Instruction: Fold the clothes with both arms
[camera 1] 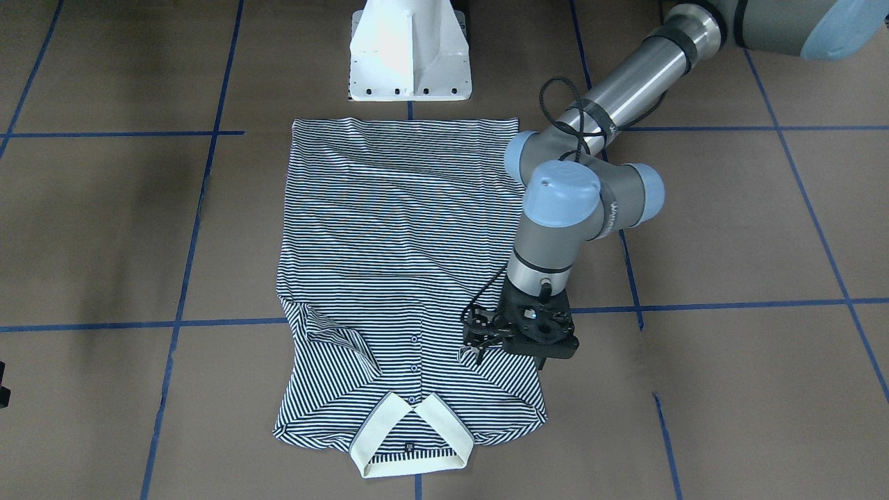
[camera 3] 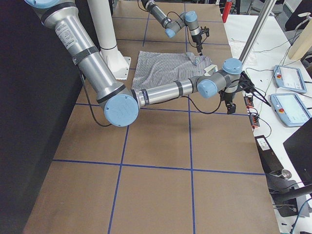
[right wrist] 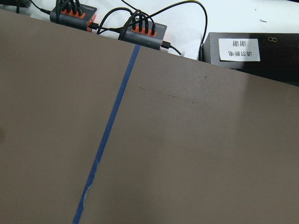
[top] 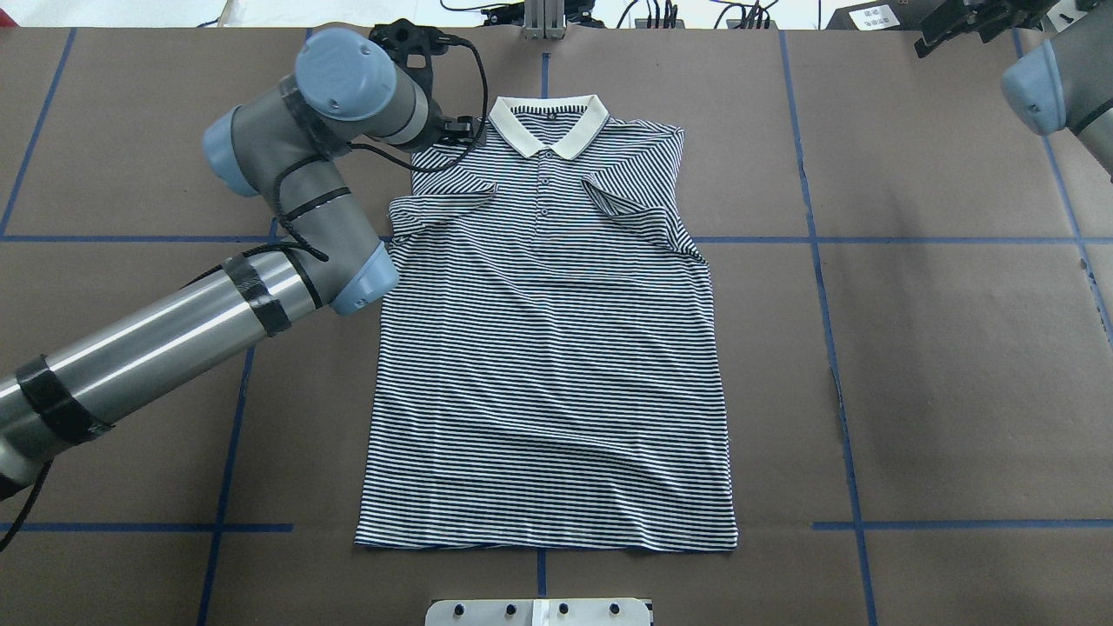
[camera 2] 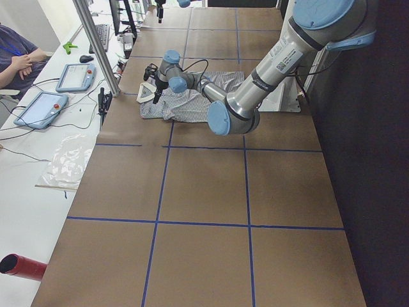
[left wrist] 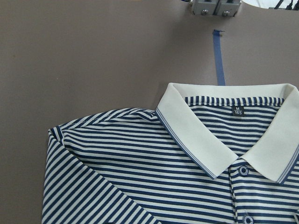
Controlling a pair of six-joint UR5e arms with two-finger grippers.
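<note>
Soft, even light comes from above across the brown worktop (camera 1: 729, 229), with no hard edges anywhere. In the front view the white pedestal (camera 1: 410, 42) blows out at its top, a bright streak runs down the left arm (camera 1: 625, 76) tube, and a broad, smudgy shadow sits at the view's left. The shirt (camera 1: 389, 208) stripes shimmer with moiré there. Overhead, a faint shadow lies right of the shirt and the far edge burns white. Both side views drop to black along the robot's side. The left wrist view is crisp, and the collar label (left wrist: 238, 110) reads clearly.
</note>
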